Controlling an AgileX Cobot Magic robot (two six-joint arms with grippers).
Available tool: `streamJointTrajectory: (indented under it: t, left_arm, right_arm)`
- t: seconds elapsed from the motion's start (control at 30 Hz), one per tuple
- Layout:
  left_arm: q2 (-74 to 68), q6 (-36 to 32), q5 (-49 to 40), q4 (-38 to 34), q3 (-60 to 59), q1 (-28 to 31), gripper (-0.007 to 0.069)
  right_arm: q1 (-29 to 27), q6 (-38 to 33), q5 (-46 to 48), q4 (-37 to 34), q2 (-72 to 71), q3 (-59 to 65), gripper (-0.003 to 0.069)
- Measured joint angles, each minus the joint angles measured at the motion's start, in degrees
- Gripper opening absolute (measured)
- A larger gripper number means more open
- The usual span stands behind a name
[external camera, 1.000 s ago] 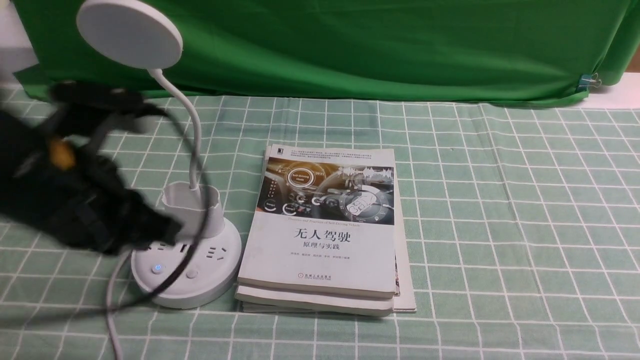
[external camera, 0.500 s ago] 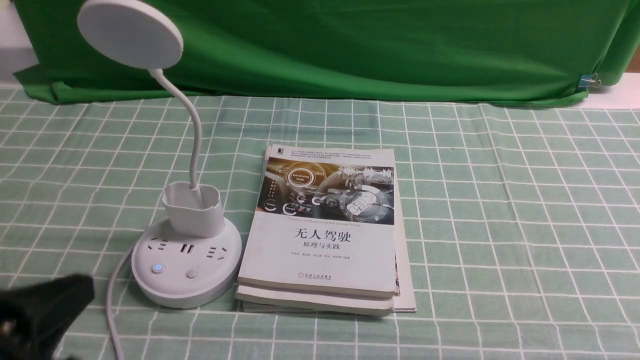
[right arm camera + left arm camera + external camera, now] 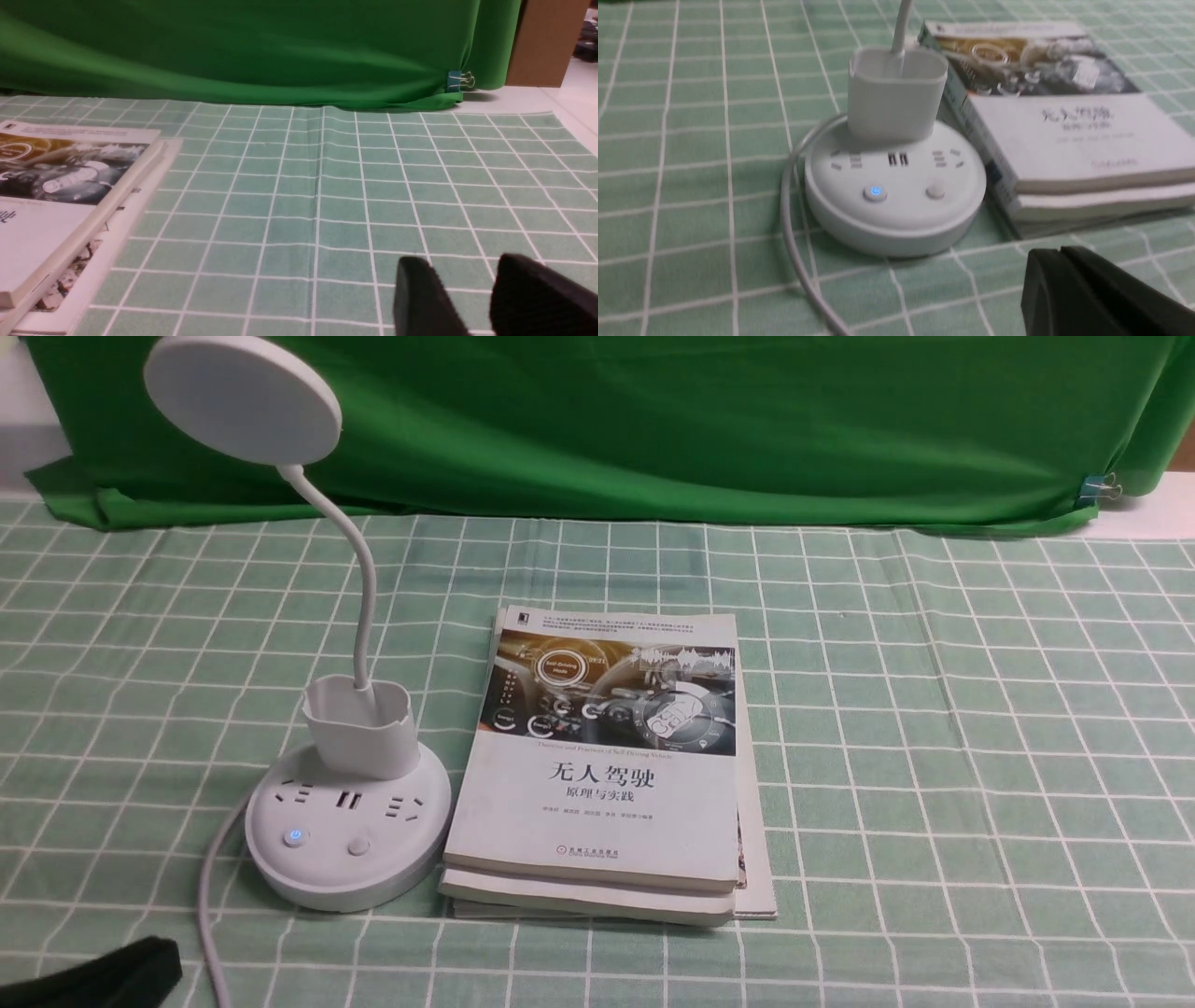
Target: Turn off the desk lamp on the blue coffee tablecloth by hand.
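While the desk lamp [image 3: 345, 840] stands at ten o'clock from the stacked books [image 3: 597, 812], its two buttons, one glowing blue, lie uncovered. The top cover reads "无人驾驶 原理与实践" and "Self-Driving Mode". One binder clip [image 3: 1094, 489] grips the green backdrop [image 3: 653, 429] at two o'clock. The left hand [image 3: 1059, 254] is closed; the right hand [image 3: 460, 261] is slightly parted. Blue coffee tablecloth [image 3: 934, 756] lies beneath.

Front view, my observations. At 9 o'clock: round-headed white desk lamp [image 3: 347, 835], smooth matt plastic. Centre: rectangular stack of printed paper books [image 3: 597, 803], top cover smooth, faint sheen. Beneath both: pale green, white-gridded tablecloth [image 3: 934, 728], matt, lightly creased. At 12 o'clock: deep green draped backdrop [image 3: 653, 429], soft folded cloth, low sheen.
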State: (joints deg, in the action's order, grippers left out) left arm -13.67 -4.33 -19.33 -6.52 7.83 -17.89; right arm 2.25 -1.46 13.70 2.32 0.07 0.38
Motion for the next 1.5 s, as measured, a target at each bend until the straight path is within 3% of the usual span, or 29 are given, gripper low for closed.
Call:
streamJointTrajectory:
  t: [0.43,0.7,0.8,1.5]
  left_arm:
    - [0.42,-0.16,5.09,2.44,-1.54,1.47,0.0003]
    - [9.62,-0.10,5.50,-2.43,-6.67,20.15,0.0003]
    - [12.99,-0.03,4.61,-3.12,-8.05,24.10,0.0003]
    - [13.74,1.99,2.22,-3.39,-8.09,21.37,0.0003]
  right_arm:
    - [0.00,0.00,0.00,0.00,0.00,0.00,0.0242]
    - [0.00,0.00,0.00,0.00,0.00,0.00,0.0242]
    - [0.00,0.00,0.00,0.00,0.00,0.00,0.0242]
    - [0.00,0.00,0.00,0.00,0.00,0.00,0.0242]
